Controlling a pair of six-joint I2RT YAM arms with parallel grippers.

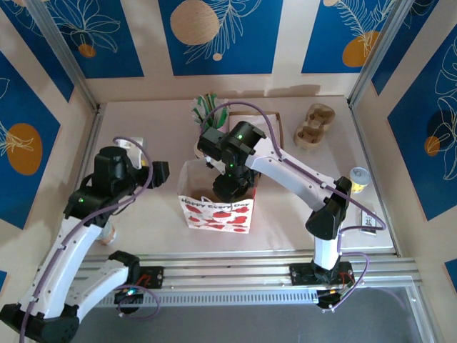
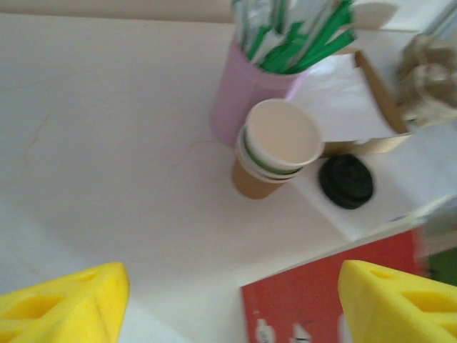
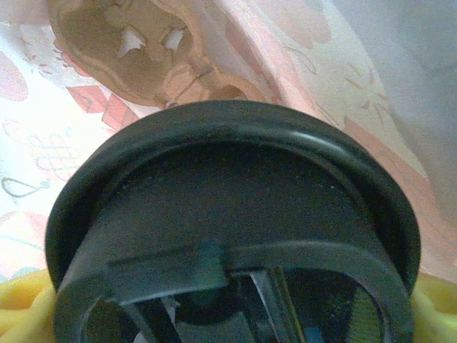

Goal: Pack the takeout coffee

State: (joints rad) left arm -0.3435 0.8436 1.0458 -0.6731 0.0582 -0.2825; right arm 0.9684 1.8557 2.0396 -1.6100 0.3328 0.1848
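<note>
The right gripper (image 1: pixel 232 187) reaches down into the open top of a white paper gift bag (image 1: pixel 214 214) printed with red shapes, which stands upright near the middle of the worktop (image 1: pixel 161 125). In the right wrist view the takeout coffee (image 3: pixel 235 193) sits right under the camera: its round black lid takes up most of the picture, and the cup below it is hidden. The yellow fingertips (image 3: pixel 21 311) flank it at the lower corners, so the right gripper (image 3: pixel 228 314) is spread wide and closed on the cup just under the lid. Beyond the lid, deeper in the bag, lies a brown moulded-pulp cup carrier (image 3: pixel 143 50) against the pale patterned bag wall (image 3: pixel 371 78). The left gripper (image 1: pixel 161 171) hangs above the worktop to the left of the bag, apart from it. Its yellow fingers (image 2: pixel 64 304) stand wide apart with nothing between them. Its wrist view shows a pink cup of green and white wrapped straws (image 2: pixel 246 93). A stack of tan paper cups (image 2: pixel 275 153) sits just beside that cup, and a loose black lid (image 2: pixel 346 182) lies to the right of the stack. A second pulp cup carrier (image 1: pixel 314 127) rests at the far right of the worktop, and a small can (image 1: pixel 359 179) stands at the right edge.
</note>
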